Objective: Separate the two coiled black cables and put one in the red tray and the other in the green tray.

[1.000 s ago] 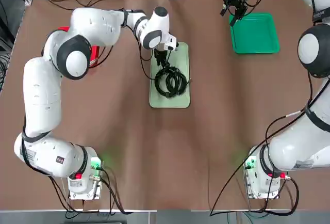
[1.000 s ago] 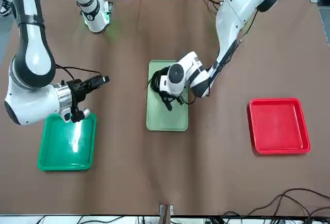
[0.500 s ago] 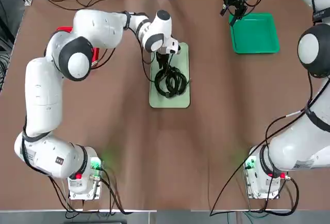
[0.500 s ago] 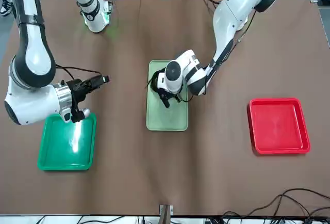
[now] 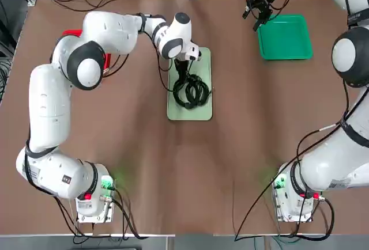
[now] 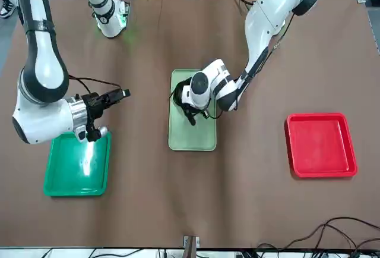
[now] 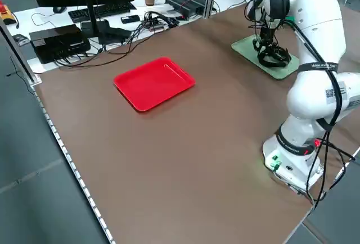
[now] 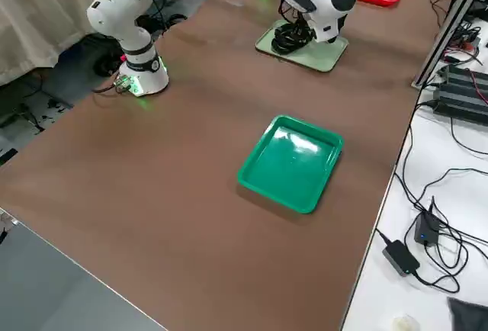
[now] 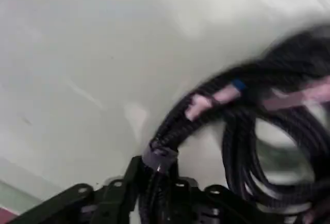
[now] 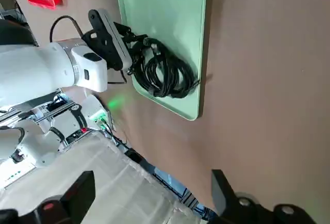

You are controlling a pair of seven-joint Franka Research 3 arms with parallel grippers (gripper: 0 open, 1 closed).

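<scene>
The coiled black cables (image 10: 164, 72) are seen lying at one end of the pale green tray (image 10: 165, 12), their overlapped coils set side by side across its long axis. One bundle is clamped between the left gripper's fingers (image 9: 133, 185). The right gripper's fingers (image 10: 82, 195) are held apart near the green tray (image 5: 285, 38).

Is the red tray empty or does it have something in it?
Empty: in the front view, the red tray shows bare red plastic from rim to rim.
</scene>
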